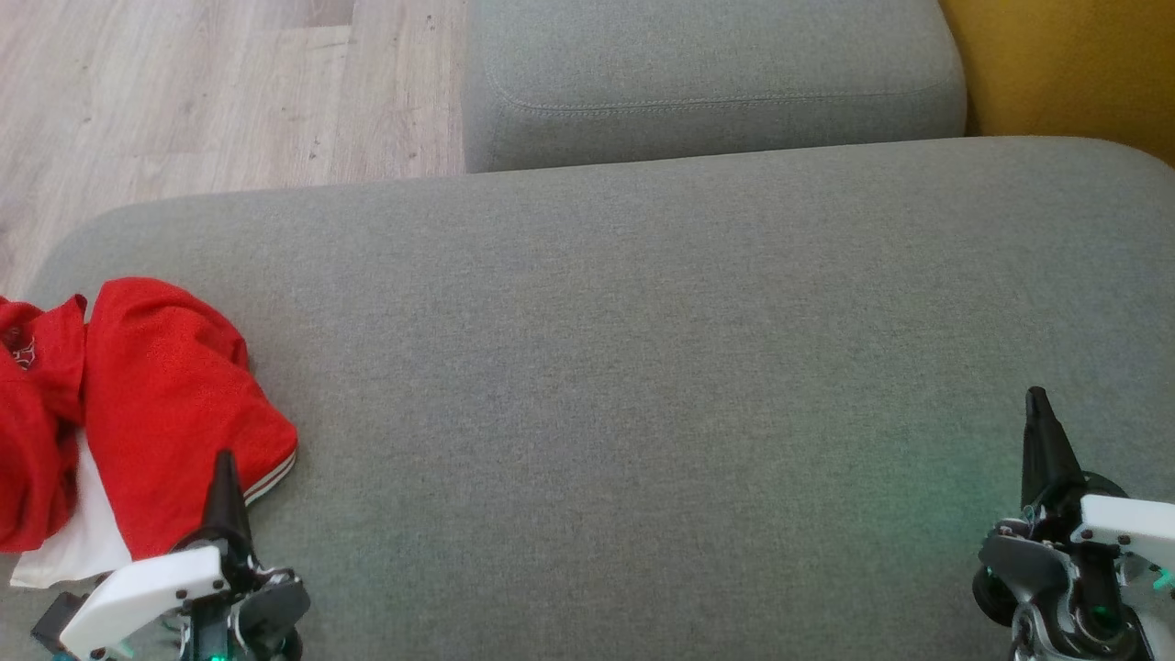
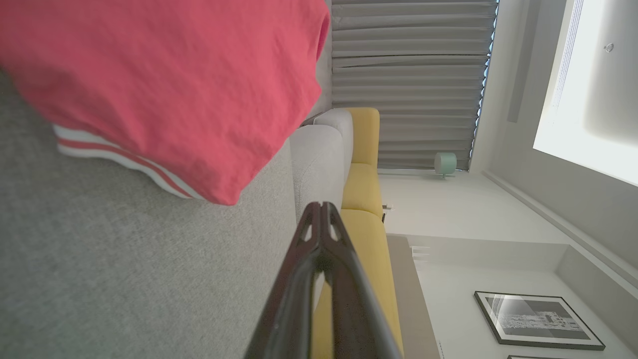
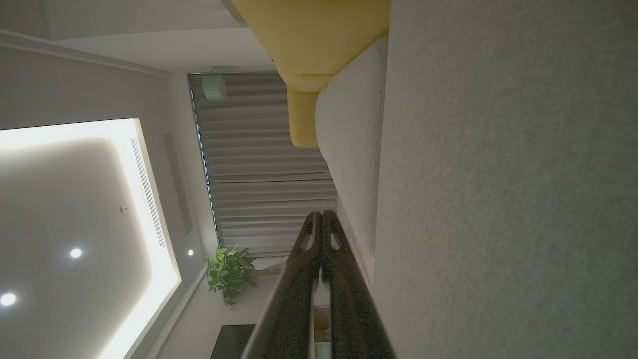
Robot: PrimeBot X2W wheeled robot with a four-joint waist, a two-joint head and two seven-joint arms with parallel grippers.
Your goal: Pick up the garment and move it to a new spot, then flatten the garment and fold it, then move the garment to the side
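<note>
I keep no grip yet: left hand [image 1: 223, 459] and right hand [image 1: 1037, 397] are closed and empty, the left staged just beside the crumpled garment [image 1: 165, 395] on the sofa cushion [image 1: 643, 367] for pickup.

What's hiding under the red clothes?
The red garment lies on the grey cushion. A white cloth pokes out beneath it; how far it runs underneath is covered.
</note>
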